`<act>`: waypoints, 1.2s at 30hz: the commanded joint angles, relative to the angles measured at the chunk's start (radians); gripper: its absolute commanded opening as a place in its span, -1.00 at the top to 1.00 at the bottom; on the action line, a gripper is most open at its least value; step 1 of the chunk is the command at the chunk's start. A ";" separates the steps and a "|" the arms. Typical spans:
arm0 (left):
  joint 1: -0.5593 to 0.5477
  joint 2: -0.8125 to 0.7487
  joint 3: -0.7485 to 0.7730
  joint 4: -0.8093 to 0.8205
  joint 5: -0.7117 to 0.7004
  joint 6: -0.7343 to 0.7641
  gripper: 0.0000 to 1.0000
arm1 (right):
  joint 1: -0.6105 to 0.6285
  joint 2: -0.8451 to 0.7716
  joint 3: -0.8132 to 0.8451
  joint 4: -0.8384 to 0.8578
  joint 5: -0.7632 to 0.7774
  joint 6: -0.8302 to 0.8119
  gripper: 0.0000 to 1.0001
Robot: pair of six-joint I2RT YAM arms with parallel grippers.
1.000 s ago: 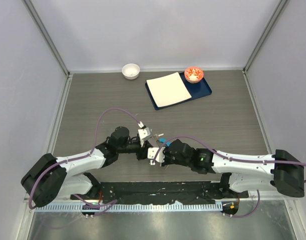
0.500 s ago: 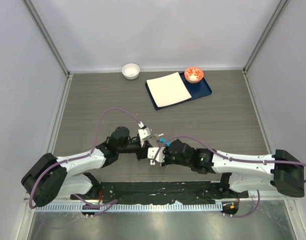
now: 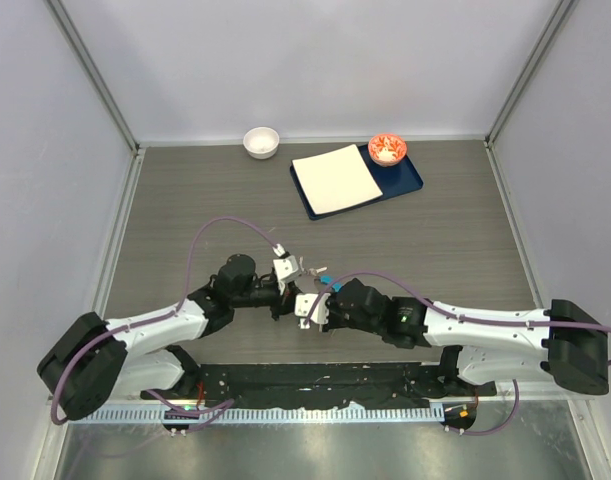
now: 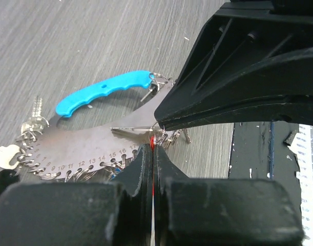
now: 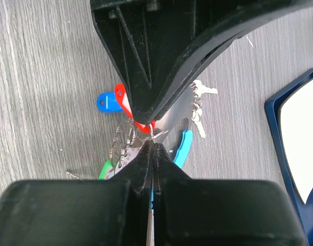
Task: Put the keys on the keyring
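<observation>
Just above the keyring (image 4: 89, 143), which is lying flat, the left gripper (image 4: 152, 147) is clenching the red key (image 5: 124, 105) and pointing it toward the right gripper (image 5: 152, 146), which is pinching shut tip to tip against it.

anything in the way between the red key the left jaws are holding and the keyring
Nothing visible does. The shut left gripper pinches the red plastic-headed key in the air above the grey metal keyring with the light blue plastic handle. The shut right gripper meets the key at that spot, seemingly steadying rather than blocking.
</observation>
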 commanded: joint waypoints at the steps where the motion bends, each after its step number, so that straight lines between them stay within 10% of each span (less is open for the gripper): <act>1: -0.002 -0.087 -0.021 0.014 -0.055 0.003 1.00 | 0.004 -0.048 0.021 0.048 0.040 0.027 0.99; 26: 0.001 -0.282 -0.120 0.145 -0.184 -0.054 1.00 | 0.003 -0.028 -0.042 0.085 0.026 0.104 0.99; 36: 0.001 -0.199 -0.122 0.200 -0.136 -0.052 1.00 | -0.012 -0.122 -0.116 0.330 0.023 0.279 0.59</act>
